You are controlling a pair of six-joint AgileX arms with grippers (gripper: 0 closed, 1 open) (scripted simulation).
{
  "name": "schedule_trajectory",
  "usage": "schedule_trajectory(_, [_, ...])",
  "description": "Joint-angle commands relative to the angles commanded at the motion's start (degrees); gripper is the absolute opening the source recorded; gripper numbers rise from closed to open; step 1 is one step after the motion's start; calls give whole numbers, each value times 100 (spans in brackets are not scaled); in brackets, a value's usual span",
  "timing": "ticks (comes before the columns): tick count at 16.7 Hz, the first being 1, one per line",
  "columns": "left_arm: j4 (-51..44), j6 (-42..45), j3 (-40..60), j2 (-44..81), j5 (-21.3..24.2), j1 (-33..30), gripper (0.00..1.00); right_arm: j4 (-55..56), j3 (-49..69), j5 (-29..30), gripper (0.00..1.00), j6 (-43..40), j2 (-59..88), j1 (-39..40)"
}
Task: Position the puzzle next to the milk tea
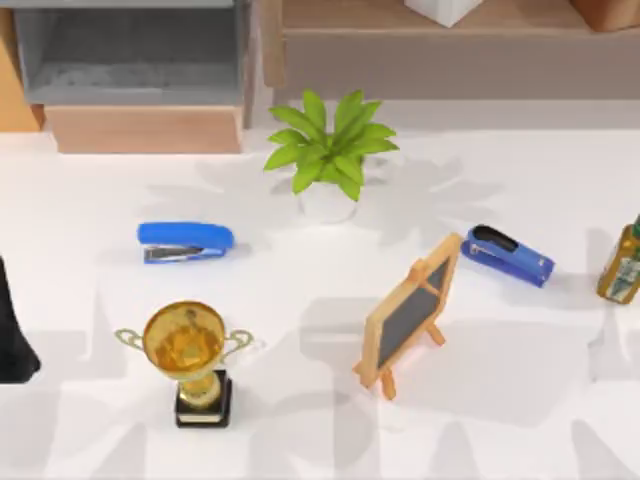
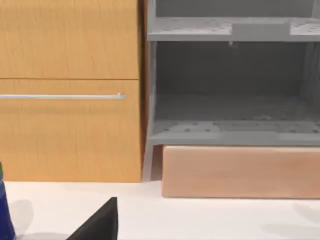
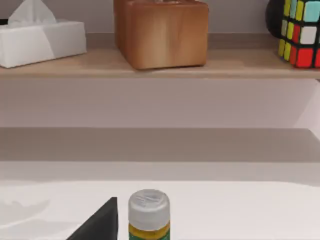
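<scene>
The puzzle [image 3: 299, 31], a cube of many coloured squares, stands on a wooden shelf [image 3: 160, 67] in the right wrist view, at that shelf's end beside a dark round thing. The milk tea is out of view. My left arm [image 1: 14, 330] is a dark shape parked at the table's left edge in the top view. A dark wedge of my left gripper [image 2: 97, 224] sits low in the left wrist view, facing a wooden cabinet. A like wedge of my right gripper [image 3: 97, 224] sits beside a grey-capped yellow bottle [image 3: 148, 216].
On the white table stand a potted plant [image 1: 328, 150], a gold trophy [image 1: 190, 355], a small easel chalkboard [image 1: 410, 312], two blue staplers [image 1: 185, 241] [image 1: 508, 254] and the bottle [image 1: 622, 262] at the right edge. A tissue box [image 3: 40, 37] and wooden box [image 3: 162, 31] share the shelf.
</scene>
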Motion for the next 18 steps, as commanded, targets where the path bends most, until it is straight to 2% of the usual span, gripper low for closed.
schedule_trajectory(4, [0, 0, 0, 0, 0, 0, 100, 95, 95, -54, 100, -2, 163, -58])
schedule_trajectory(7, [0, 0, 0, 0, 0, 0, 100, 499, 482, -230, 100, -1, 836, -251])
schedule_trajectory(18, [0, 0, 0, 0, 0, 0, 100, 2795, 2542, -1008, 100, 51, 5339, -1096])
